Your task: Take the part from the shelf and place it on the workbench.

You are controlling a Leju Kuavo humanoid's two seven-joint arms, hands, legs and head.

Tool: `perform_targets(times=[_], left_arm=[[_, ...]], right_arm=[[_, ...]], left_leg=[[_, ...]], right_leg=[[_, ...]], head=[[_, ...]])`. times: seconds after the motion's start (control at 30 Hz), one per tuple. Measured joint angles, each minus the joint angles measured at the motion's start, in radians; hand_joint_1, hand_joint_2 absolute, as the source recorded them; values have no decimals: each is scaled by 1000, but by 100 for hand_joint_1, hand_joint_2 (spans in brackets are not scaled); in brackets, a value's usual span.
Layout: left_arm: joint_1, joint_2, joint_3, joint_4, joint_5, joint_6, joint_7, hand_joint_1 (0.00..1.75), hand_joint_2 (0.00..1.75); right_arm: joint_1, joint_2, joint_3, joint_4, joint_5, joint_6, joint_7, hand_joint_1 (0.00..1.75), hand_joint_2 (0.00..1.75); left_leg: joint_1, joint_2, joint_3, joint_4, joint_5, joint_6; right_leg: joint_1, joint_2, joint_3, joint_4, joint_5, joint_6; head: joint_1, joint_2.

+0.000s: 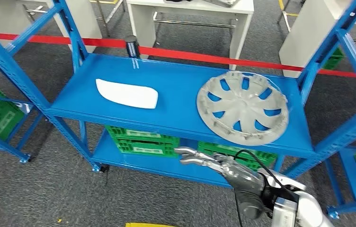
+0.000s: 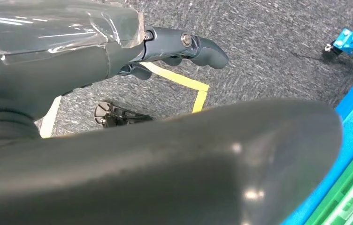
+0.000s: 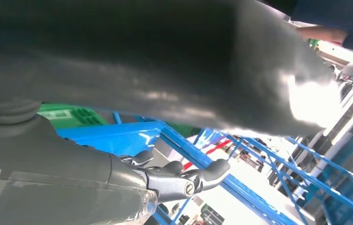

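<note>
The blue shelf (image 1: 176, 90) carries two parts on its upper board: a white curved panel (image 1: 127, 93) toward the left and a silver wheel cover (image 1: 242, 107) on the right, its rim close to the front edge — bare board lies between them. Below, green crates (image 1: 140, 140) sit on the lower board; what they hold cannot be seen. The right hand (image 1: 214, 163) hovers in front of the shelf, below the wheel cover, fingers extended and apart, holding nothing. The left hand (image 2: 174, 47) hangs over grey carpet, fingers loosely curled, empty.
</note>
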Motion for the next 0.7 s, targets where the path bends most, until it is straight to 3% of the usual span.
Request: perform_targets(times=[0.1, 0.13, 0.17, 0.23, 0.3, 0.37, 0.47, 0.53, 0.6, 0.63, 0.67, 0.7], left_arm=[[-2, -3, 2, 2, 0, 0, 0, 0, 0], [-2, -5, 3, 2, 0, 0, 0, 0, 0], [-2, -5, 4, 3, -1, 0, 1, 0, 0], [-2, -7, 7, 4, -7, 0, 6, 0, 0], [-3, -9, 12, 5, -17, 2, 14, 0, 0], [-3, -11, 18, 5, -23, 3, 17, 0, 0], [-3, -12, 26, 2, -21, 0, 18, 0, 0], [-3, -12, 28, 1, -18, -3, 18, 0, 0], [-3, -12, 28, 0, -17, -6, 20, 0, 0], [-2, -12, 28, 0, -19, -9, 21, 0, 0], [-1, -12, 29, -1, -25, -13, 19, 0, 0], [-1, -12, 30, -3, -35, -18, 16, 0, 0]], right_arm=[[0, -7, 4, 1, 0, -1, 0, 0, 0], [0, -9, 6, 1, 0, -1, 0, 0, 0], [0, -10, 7, 1, 0, -1, 0, 0, 0], [0, -12, 7, 1, 0, -2, 1, 0, 0], [3, -15, 7, 1, 4, -5, 3, 0, 0], [8, -16, 9, 0, 11, -7, 7, 0, 0], [5, -13, 17, 3, 17, -19, 27, 0, 0], [-8, -6, 31, 16, 4, -35, 62, 0, 0], [-29, 11, 49, 44, -53, -44, 122, 0, 0], [-39, 21, 58, 62, -100, -46, 160, 0, 0], [-49, 30, 68, 82, -163, -45, 203, 0, 0], [-58, 38, 77, 102, -238, -41, 245, 0, 0]], left_leg=[[-4, -2, 12, -1, -13, 7], [-5, -3, 18, -1, -19, 7], [-5, -5, 27, -1, -26, 5], [-6, -8, 46, 1, -43, -1], [-10, -10, 56, 7, -66, -11], [-12, -10, 59, 10, -81, -20], [-5, -6, 50, 46, -105, -37], [1, -4, -9, 157, -151, -50], [6, -2, -98, 289, -187, -58], [7, -2, -129, 318, -179, -60], [8, -2, -138, 303, -150, -58], [7, -2, -125, 248, -104, -54]], right_leg=[[0, -1, -131, 197, -51, 1], [0, -1, -154, 215, -43, 7], [-1, -1, -154, 189, -16, 16], [-2, -3, -101, 45, 65, 31], [0, -6, -50, -64, 110, 21], [6, -4, -37, -80, 110, -3], [0, -1, -26, -82, 102, -24], [-2, -1, -16, -82, 93, -34], [-1, 0, -7, -82, 84, -38], [0, 1, -1, -82, 79, -38], [1, 2, 6, -82, 74, -37], [2, 4, 15, -82, 69, -36]], head=[[1, 0], [1, 0], [1, 0], [1, 0], [1, 0], [0, 0], [-2, 0], [-4, 0], [-5, 0], [-5, 0], [-6, 0], [-6, 0]])
